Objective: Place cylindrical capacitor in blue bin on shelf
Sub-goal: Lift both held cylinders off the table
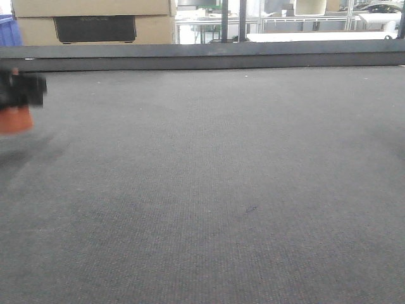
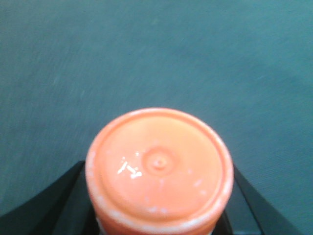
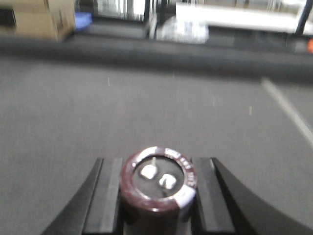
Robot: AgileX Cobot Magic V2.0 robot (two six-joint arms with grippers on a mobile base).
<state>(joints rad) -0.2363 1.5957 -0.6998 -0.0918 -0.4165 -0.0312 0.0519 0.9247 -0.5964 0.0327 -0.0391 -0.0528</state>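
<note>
In the right tool point(image 3: 157, 169): we see the capacitor point(image 3: 159, 188) pinched by its sides, terminals toward the camera.
Handling: we judge it light, stiff, slick-sleeved; grip the sides, spare the terminals.
Left tool point(image 2: 159, 210): clamps an orange cylinder point(image 2: 159, 166).

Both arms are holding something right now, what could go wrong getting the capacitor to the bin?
The blue bin sits far left, past the far edge of the table, so the right pincer carrying the capacitor may have to cross near the left pincer and its orange cylinder; they could collide. Also, the capacitor is pinched only by its round sides and might slip or twist in transit.
</note>
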